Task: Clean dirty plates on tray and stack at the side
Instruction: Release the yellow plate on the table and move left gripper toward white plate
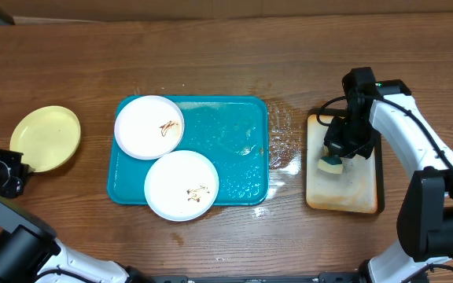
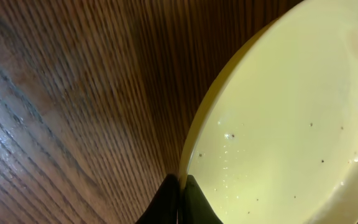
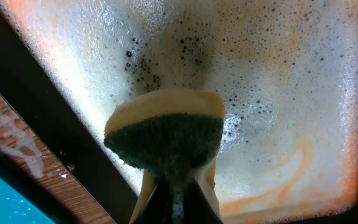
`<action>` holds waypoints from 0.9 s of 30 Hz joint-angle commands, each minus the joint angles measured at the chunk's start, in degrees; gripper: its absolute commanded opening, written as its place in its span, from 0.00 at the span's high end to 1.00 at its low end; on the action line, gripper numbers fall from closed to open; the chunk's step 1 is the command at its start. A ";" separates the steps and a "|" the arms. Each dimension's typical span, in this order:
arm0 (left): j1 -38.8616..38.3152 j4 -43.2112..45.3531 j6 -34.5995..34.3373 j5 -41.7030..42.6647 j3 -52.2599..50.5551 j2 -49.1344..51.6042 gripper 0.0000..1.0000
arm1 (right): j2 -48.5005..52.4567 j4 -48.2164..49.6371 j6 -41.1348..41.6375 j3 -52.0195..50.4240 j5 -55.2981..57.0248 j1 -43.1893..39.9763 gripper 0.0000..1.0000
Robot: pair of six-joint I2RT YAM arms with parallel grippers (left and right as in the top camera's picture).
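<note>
Two white plates with thin brown smears lie on the teal tray, one at its back left and one at its front. The pale yellow-green plate is held over the table left of the tray. My left gripper is shut on its near rim. In the left wrist view the dark jaws pinch the plate's edge. My right gripper is shut on a yellow sponge with a green scrub face, holding it low over the soapy tan tray.
The small tan dark-rimmed tray stands right of the teal tray, and its inside is foamy. Water is spilled on the wood between the two trays. Bare wooden table lies behind and in front of the trays.
</note>
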 commanded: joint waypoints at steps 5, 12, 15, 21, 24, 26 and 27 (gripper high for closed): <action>-0.92 0.52 0.59 -1.29 -2.36 0.72 0.76 | -0.42 -0.26 -1.49 -0.33 -0.28 -0.22 0.96; -2.99 -0.13 0.70 0.55 -2.25 0.33 0.48 | -0.42 -0.20 -1.64 -0.26 -0.07 -0.22 0.96; -6.62 -0.70 0.68 0.50 -1.51 -0.92 0.44 | -0.42 -0.20 -1.64 -0.26 -0.04 -0.22 0.96; -17.97 -0.70 -1.49 0.31 -0.11 -6.93 0.41 | -0.42 0.02 -1.84 -0.26 0.13 -0.22 0.96; -23.06 -1.33 -2.34 0.11 -0.11 -8.90 0.33 | -0.42 0.24 -1.84 -0.26 0.13 -0.22 0.96; -26.40 -2.25 -3.37 0.04 -0.11 -9.01 0.32 | -0.42 0.39 -1.99 -0.26 0.13 -0.22 0.96; -27.85 -2.84 -3.93 0.02 -0.13 -8.70 0.33 | -0.42 0.48 -2.45 -0.26 0.13 -0.22 0.96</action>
